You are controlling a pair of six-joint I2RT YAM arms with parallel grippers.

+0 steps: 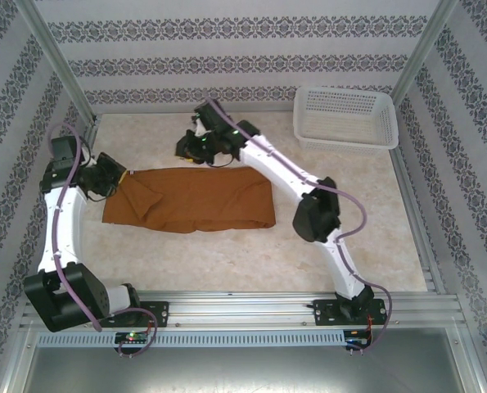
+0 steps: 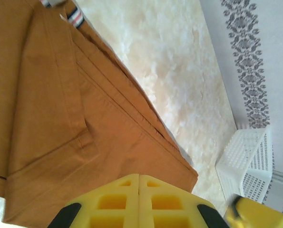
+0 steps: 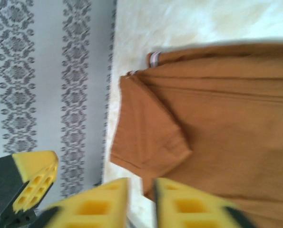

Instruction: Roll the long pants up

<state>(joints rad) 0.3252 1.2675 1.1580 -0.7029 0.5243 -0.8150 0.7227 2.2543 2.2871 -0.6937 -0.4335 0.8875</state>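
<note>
The long pants lie flat on the table as a rust-brown folded rectangle, with a corner turned over at the left end. My left gripper is at that left end; in the left wrist view its yellow fingers are pressed together with nothing between them, high above the pants. My right gripper hovers by the far edge of the pants. In the right wrist view, blurred, its jaws stand a little apart over the table, beside the folded corner of the pants, holding nothing.
A white mesh basket stands at the back right corner, also seen from the left wrist. Patterned walls close in the table on three sides. Bare marble tabletop lies in front of the pants.
</note>
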